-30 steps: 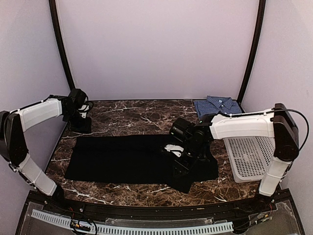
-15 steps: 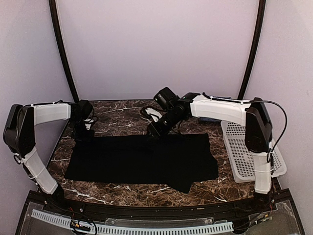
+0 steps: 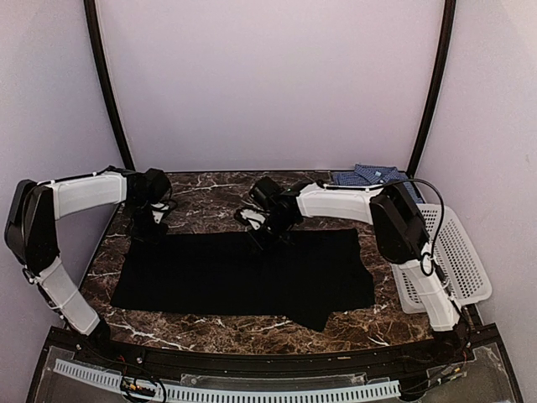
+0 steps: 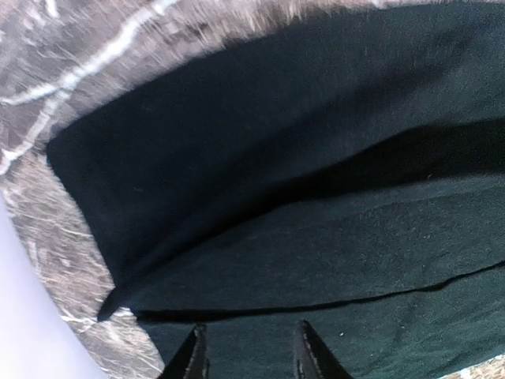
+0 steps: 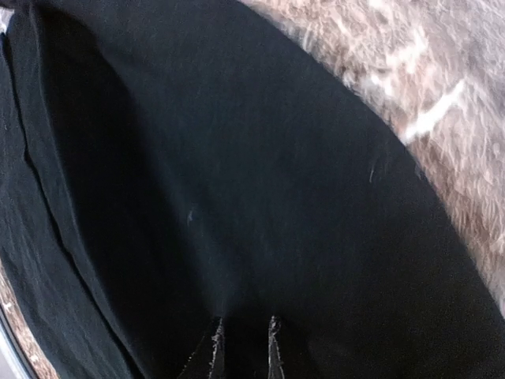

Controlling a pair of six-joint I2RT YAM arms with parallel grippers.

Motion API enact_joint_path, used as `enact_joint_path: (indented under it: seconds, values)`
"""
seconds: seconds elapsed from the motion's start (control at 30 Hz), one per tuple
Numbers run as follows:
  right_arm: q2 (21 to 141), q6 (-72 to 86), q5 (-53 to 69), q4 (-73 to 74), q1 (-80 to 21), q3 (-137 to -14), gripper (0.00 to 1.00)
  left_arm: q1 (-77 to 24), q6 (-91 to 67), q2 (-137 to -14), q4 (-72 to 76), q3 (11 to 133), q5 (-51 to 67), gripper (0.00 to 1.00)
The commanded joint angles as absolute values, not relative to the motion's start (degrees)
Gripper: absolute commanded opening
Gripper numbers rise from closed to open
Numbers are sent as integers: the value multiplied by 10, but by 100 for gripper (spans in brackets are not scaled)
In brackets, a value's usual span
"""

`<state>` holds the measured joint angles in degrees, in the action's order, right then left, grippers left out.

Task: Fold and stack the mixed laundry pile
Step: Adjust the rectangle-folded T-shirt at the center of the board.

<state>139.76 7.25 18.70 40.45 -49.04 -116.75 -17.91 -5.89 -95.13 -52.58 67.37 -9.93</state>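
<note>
A: From above, where are the grippers seen?

B: The left gripper (image 3: 151,225) is seen lowered at the far-left corner of the black garment (image 3: 235,273). The right gripper (image 3: 262,238) is set on the same far edge, a little right of the middle. How wide either one stands cannot be told from up here.

A: And how is the garment laid?

B: It is spread flat on the marble table (image 3: 210,197), its long axis run left to right, with a small flap pointed toward the near edge at the right end. The checked shirt (image 3: 369,176) is seen folded at the far-right corner, just behind the white basket (image 3: 457,252), well apart from both grippers.

A: The left wrist view?

B: The left gripper (image 4: 251,355) is shown partly spread, with a clear gap between its fingertips (image 4: 193,359) and dark cloth visible in that gap. The black garment (image 4: 316,197) is crossed by a fold line just ahead of the tips, and the table (image 4: 47,79) is seen past its corner. No pinch can be made out.

A: And the right wrist?

B: The right gripper (image 5: 243,351) is shown nearly pressed together, with only a thin slot left. The black garment (image 5: 237,197) fills most of the view, and the table (image 5: 442,63) is seen at the upper right. Whether cloth is pinched cannot be told.
</note>
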Motion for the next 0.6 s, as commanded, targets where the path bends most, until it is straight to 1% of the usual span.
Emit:
enact_joint_path:
  seconds: [0.0, 0.13, 0.27, 0.4, 0.53, 0.57]
  values:
    - [1342, 57, 187, 404, -511, -1095, 16, -171, -67, -888, -511, 695, -119, 38]
    - [1296, 53, 178, 382, -520, -1020, 17, -168, -55, -913, -491, 710, -130, 40]
    - [1285, 45, 172, 377, -522, -984, 18, -164, -50, -965, -468, 725, -144, 41]
    - [1283, 46, 161, 378, -521, -966, 18, -164, -31, -1002, -479, 725, -140, 40]
    - [1259, 49, 162, 373, -518, -943, 18, -164, -14, -1015, -488, 679, -160, 38]
    - [1250, 49, 163, 372, -516, -935, 19, -164, -12, -1019, -489, 673, -164, 36]
